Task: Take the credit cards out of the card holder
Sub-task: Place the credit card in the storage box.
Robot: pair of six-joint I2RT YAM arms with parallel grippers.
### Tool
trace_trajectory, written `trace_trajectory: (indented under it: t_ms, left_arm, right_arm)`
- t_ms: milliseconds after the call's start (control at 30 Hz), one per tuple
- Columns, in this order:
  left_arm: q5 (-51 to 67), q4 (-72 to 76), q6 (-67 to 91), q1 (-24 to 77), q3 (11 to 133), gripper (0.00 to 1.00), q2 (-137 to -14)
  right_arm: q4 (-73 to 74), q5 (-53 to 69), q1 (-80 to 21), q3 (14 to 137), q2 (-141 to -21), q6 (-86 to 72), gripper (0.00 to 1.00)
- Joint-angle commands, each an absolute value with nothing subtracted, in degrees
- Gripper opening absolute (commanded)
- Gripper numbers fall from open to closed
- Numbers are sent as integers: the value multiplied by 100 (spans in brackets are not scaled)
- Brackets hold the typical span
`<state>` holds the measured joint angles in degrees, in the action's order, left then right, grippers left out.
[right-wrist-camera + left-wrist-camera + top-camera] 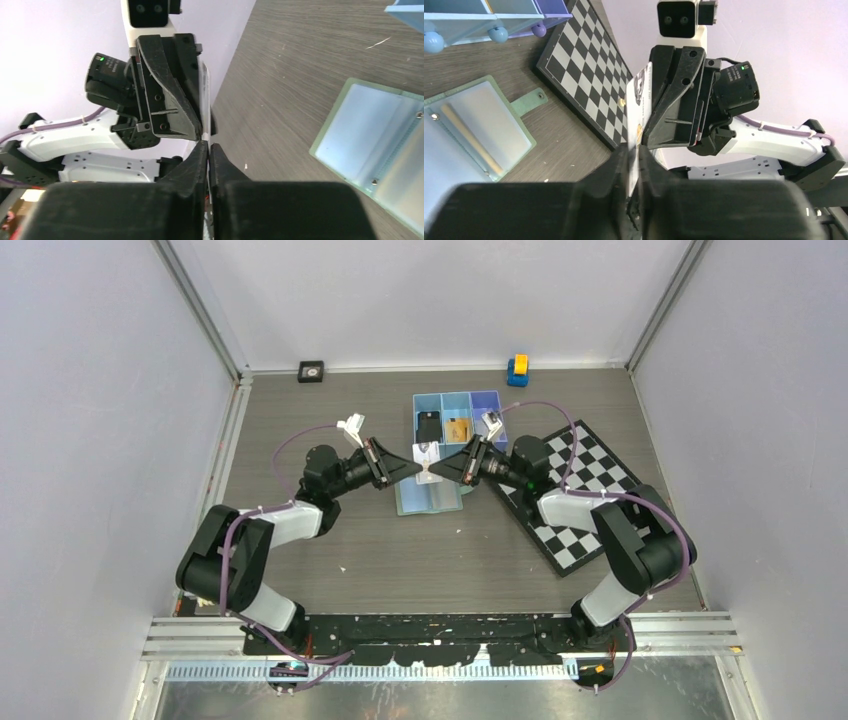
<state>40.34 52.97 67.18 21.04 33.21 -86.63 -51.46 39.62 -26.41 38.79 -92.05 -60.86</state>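
Note:
The pale grey-white card [428, 462] lies flat in the air, held between both grippers above the open sage-green card holder [430, 497]. My left gripper [417, 470] is shut on one end of it and my right gripper [440, 469] is shut on the other. The left wrist view shows the card [640, 95] edge-on between my left gripper's [634, 155] fingers, with the card holder [474, 125] open flat below. The right wrist view shows the card [205, 95] as a thin line in my right gripper [208, 145]. A black card [428, 426] and a gold-orange card [458, 428] lie in the blue tray [487, 400].
A chessboard [575, 490] lies under the right arm and also shows in the left wrist view [584, 65]. A yellow and blue toy [517, 370] and a small black object [311, 371] sit at the back wall. Side walls close in the table.

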Motion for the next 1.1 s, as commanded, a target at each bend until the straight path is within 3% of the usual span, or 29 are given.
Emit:
trace_trajectory:
  t_ms: [0,67,167,433,667,867,1067]
  left_arm:
    - [4024,5403,6654,2118,3515,27,-8660]
    - [3859,4866,6434,2105,3535,38,-8536]
    - [3583,3737,5944,2101,3657,45,-8273]
    - [2792,2172,5303,2095,3859,52,-7868]
    - [2729,1945,5032,2097,3804,77,-7577]
    - [2482,1471,4765,2096,3911,88,-7607]
    - [2477,1172,4777,2092,4159,90,-8197]
  right_arm:
    - [-5478,4012,-2637,4081,-9219,-6141,3]
    - [-5042,3824,-2508,4106,-9122,-6003,1]
    - [-3697,3375,-2162,4229,-8826,-5574,1]
    - [668,1375,-1641,5795,-8409,-3752,0]
    - [1990,900,-1545,7561,-9388,-2938,0]
    - [2477,502,-1518,8495,-10148,-2522,0]
    - [2854,166,-1520,9219,-10788,-2133,1]
